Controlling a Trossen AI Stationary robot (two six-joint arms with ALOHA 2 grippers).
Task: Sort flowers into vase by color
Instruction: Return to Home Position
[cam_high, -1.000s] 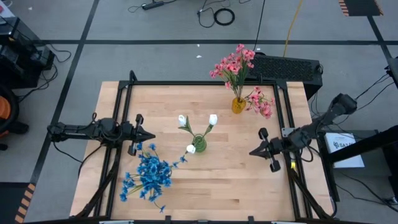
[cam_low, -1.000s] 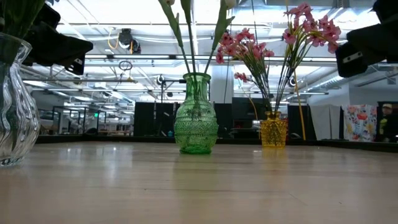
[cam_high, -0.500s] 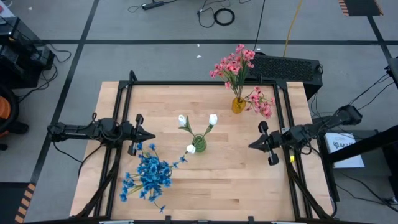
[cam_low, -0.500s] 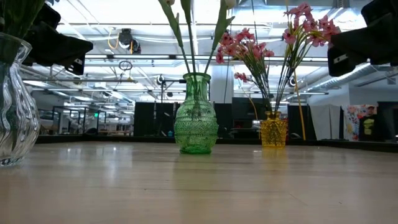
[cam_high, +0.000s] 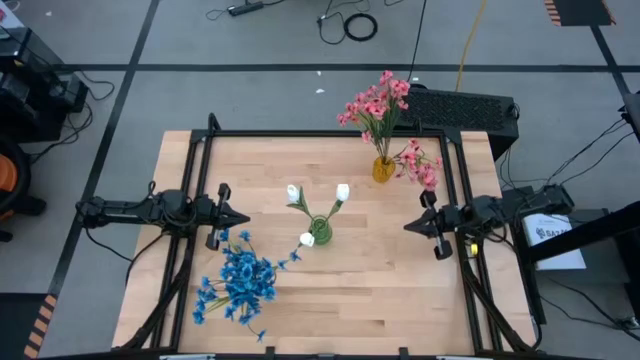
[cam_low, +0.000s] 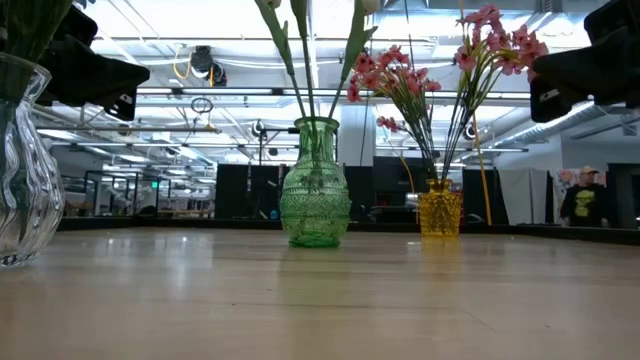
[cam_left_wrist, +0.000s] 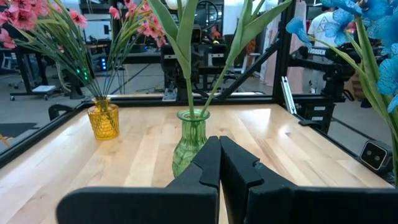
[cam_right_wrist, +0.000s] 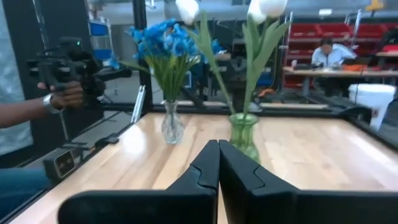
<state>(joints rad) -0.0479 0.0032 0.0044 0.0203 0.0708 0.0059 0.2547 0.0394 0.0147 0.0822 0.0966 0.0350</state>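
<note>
White buds (cam_high: 318, 210) stand by their stems in a green vase (cam_low: 315, 195) at the table's middle. Pink flowers (cam_high: 378, 103) stand in a small yellow vase (cam_low: 440, 208) near the far edge. Blue flowers (cam_high: 240, 280) stand in a clear glass vase (cam_low: 20, 180) near the near-left corner. My left gripper (cam_high: 245, 220) hovers shut above the table, left of the green vase. My right gripper (cam_high: 407, 227) hovers shut to that vase's right. Neither holds a flower.
A black frame (cam_high: 300, 134) runs around the wooden table. Bare wood lies between the green vase and my right gripper. A person's hand (cam_right_wrist: 59, 93) holds a device beyond the table's near side. Other people (cam_low: 580, 200) are in the room behind.
My right gripper has moved a little toward the table's far edge. The flowers and vases have stayed where they were.
</note>
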